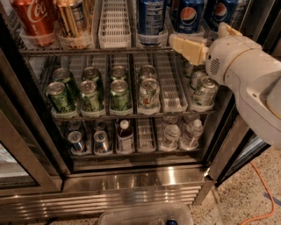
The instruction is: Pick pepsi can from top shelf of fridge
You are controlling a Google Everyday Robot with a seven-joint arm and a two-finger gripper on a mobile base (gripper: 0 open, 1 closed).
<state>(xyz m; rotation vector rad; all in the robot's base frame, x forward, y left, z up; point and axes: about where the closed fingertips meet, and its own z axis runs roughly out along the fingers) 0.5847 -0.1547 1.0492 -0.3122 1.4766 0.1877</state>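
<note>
The fridge (131,193) stands open, seen from above. On its top shelf (88,51) three blue cans stand at the right: one pepsi can (189,15) shows its globe logo, a second (219,13) is beside it, and a third blue can (151,17) shows its back label. My gripper (199,37) is at the shelf's front edge, just below and in front of the middle pepsi can. Its cream fingers (186,47) are spread and hold nothing. The white arm (250,79) hides the shelf's right end.
A red Coca-Cola can (33,19), a gold can (74,22) and a white lane tray (114,22) are on the top shelf's left. Green and white cans (90,94) stand on the middle shelf, cans and bottles (125,136) on the lower. An orange cable (259,193) and a clear bin (145,215) lie on the floor.
</note>
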